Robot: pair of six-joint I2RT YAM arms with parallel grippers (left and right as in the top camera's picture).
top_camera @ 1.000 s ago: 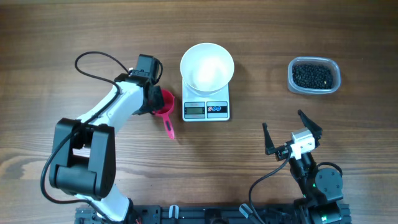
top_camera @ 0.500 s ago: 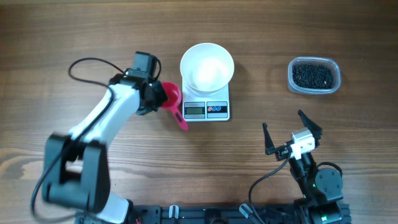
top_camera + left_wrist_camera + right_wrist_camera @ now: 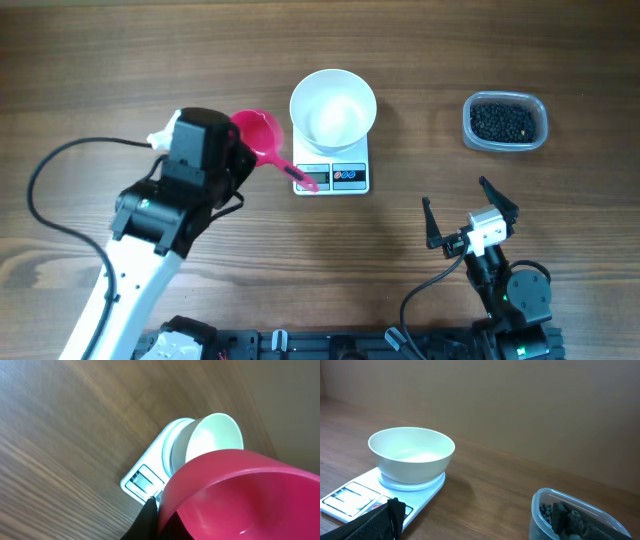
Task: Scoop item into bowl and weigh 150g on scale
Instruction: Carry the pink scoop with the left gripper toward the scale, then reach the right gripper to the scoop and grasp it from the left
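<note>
Currently, left gripper (image 3: 240, 154): we read its jaws as fully closed, clamped on the pink scoop (image 3: 259, 136) at the cup's edge.
Pink scoop: we see it held off the table, just left of the bowl. In the overhead view its handle points toward the scale and overlaps the scale's front-left corner. The left wrist view shows its inside as bare pink.
Right gripper (image 3: 455, 200): jaws spread wide with nothing between them. We note it near the table's front edge, well apart from every object.
Bowl (image 3: 333, 104): white, upright, sitting on the scale (image 3: 358, 165).
Scale: 1 display and 3 buttons face the robot. We cannot read the display.
Item (image 3: 503, 121): black beads heaped in the clear tub (image 3: 467, 125), off to the right and well apart from the scale.
Table (image 3: 120, 60): wood grain.
</note>
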